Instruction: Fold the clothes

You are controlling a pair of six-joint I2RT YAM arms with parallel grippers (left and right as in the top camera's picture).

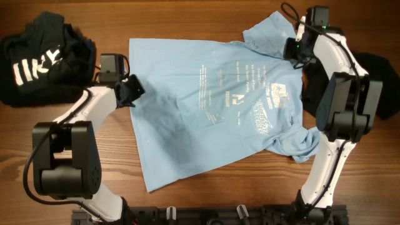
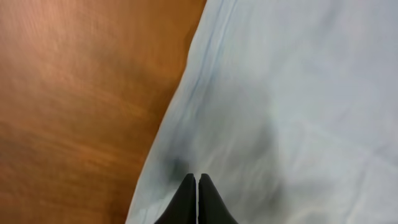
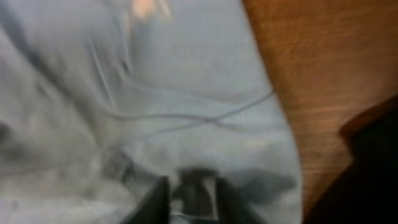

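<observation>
Pile of dark clothes (image 1: pixel 40 59) lies far left, apart from the work. Left gripper (image 2: pixel 197 182), tips pressed together, moves over the blue T-shirt (image 1: pixel 212 100) just inside its left edge; no cloth visibly pinched. Shirt is spread on the table (image 1: pixel 225 187), lower-right sleeve bunched. Right gripper (image 1: pixel 292 51) sits at the upper-right sleeve; its jaws are opening. Advice: secure both edges, lift together, carry evenly.

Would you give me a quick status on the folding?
Left gripper shut at shirt edge. Right gripper opening. Shirt spread, unfolded. Dark pile apart.
</observation>
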